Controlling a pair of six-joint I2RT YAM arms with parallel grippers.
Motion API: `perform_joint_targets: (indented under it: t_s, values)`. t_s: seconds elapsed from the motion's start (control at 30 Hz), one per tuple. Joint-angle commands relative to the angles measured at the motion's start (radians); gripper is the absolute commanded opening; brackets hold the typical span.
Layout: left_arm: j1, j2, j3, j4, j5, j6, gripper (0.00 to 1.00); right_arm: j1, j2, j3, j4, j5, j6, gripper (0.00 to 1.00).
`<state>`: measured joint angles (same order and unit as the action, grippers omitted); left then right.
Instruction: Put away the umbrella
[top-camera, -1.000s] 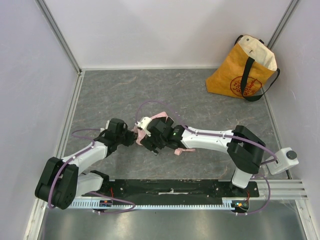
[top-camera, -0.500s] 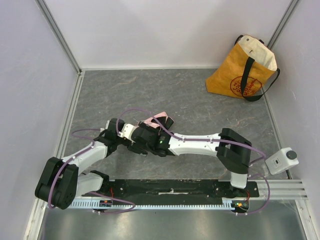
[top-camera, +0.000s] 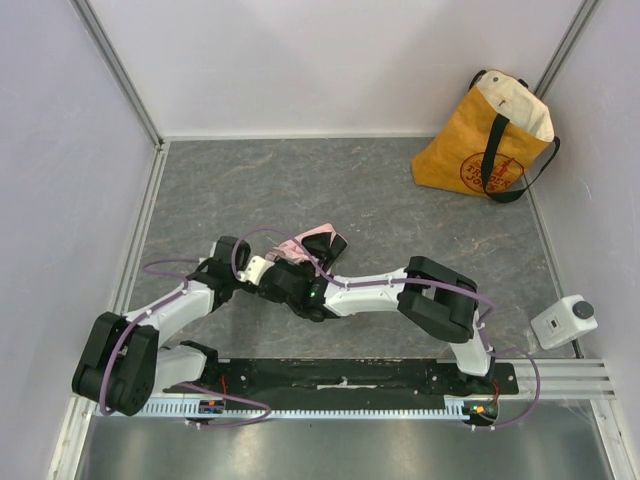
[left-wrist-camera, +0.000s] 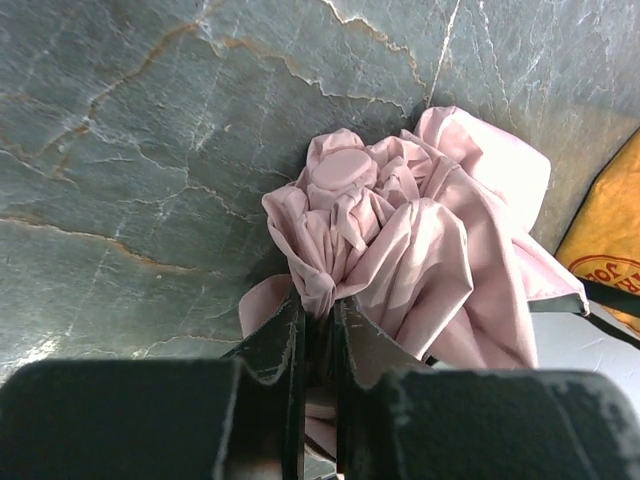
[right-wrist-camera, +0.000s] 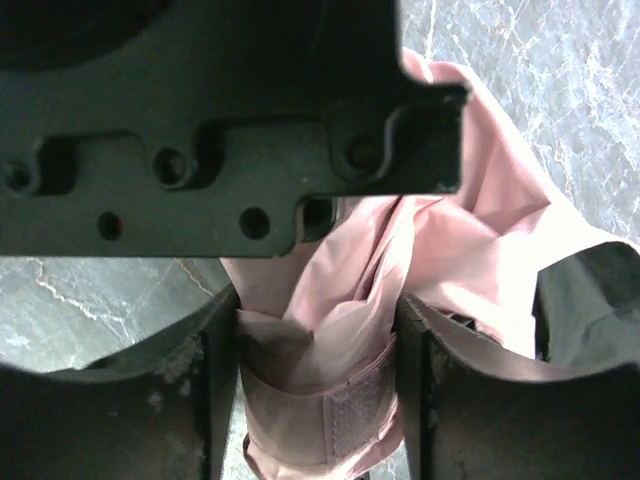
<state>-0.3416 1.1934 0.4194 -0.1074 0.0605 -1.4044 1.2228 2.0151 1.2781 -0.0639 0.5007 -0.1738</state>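
Note:
The pale pink umbrella (top-camera: 318, 240) lies folded and bunched on the grey floor, mostly hidden under both wrists in the top view. My left gripper (left-wrist-camera: 318, 310) is shut on a pinched fold of its fabric (left-wrist-camera: 400, 230) near the round tip. My right gripper (right-wrist-camera: 315, 390) straddles the bundle where its velcro strap (right-wrist-camera: 350, 410) wraps it, and both fingers (right-wrist-camera: 215, 380) press against the fabric. In the top view the left gripper (top-camera: 243, 275) and right gripper (top-camera: 283, 272) meet close together over the umbrella. The handle and shaft are hidden.
A yellow tote bag (top-camera: 490, 135) stands open at the back right against the wall. A small white box (top-camera: 565, 320) sits at the near right. The left gripper's black body (right-wrist-camera: 230, 130) hangs just above the right jaws. Pale walls enclose the floor.
My right arm has swung left along the umbrella until its gripper sits beside the left one, and its jaws have narrowed onto the bundle. The left arm has stayed still, gripping.

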Motion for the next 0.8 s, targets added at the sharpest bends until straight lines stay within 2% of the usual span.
perform_joint_targets:
  t_s: [0.0, 0.1, 0.23, 0.3, 0.4, 0.47, 0.53, 0.6, 0.67, 0.77]
  values:
    - [-0.02, 0.002, -0.047, -0.206, -0.034, 0.036, 0.02, -0.019, 0.077, -0.057, 0.029, 0.035, 0.028, 0.51]
    - [-0.02, -0.047, -0.077, -0.169, -0.018, 0.01, 0.02, -0.029, 0.057, -0.118, 0.042, -0.037, 0.063, 0.26]
    - [-0.022, -0.093, -0.113, -0.095, 0.019, 0.001, 0.02, -0.042, 0.062, -0.154, 0.038, -0.158, 0.106, 0.05]
    - [-0.02, -0.13, -0.117, -0.069, 0.021, 0.021, 0.02, -0.061, 0.062, -0.174, 0.042, -0.249, 0.138, 0.0]
    - [-0.022, -0.201, -0.134, -0.017, 0.006, 0.054, 0.04, -0.112, 0.068, -0.201, 0.05, -0.446, 0.201, 0.0]
    - [-0.019, -0.257, -0.148, -0.002, -0.01, 0.079, 0.33, -0.159, 0.08, -0.214, 0.056, -0.567, 0.227, 0.0]
    - [-0.019, -0.345, -0.184, 0.043, -0.016, 0.12, 0.49, -0.206, 0.102, -0.215, 0.055, -0.686, 0.252, 0.0]
    - [-0.017, -0.429, -0.221, 0.099, -0.014, 0.154, 0.7, -0.252, 0.117, -0.22, 0.055, -0.789, 0.269, 0.0]
    - [-0.013, -0.497, -0.241, 0.094, -0.022, 0.177, 0.8, -0.295, 0.132, -0.224, 0.052, -0.879, 0.287, 0.0]
    - [-0.007, -0.547, -0.246, 0.066, -0.018, 0.205, 0.85, -0.35, 0.169, -0.204, 0.009, -0.985, 0.29, 0.0]
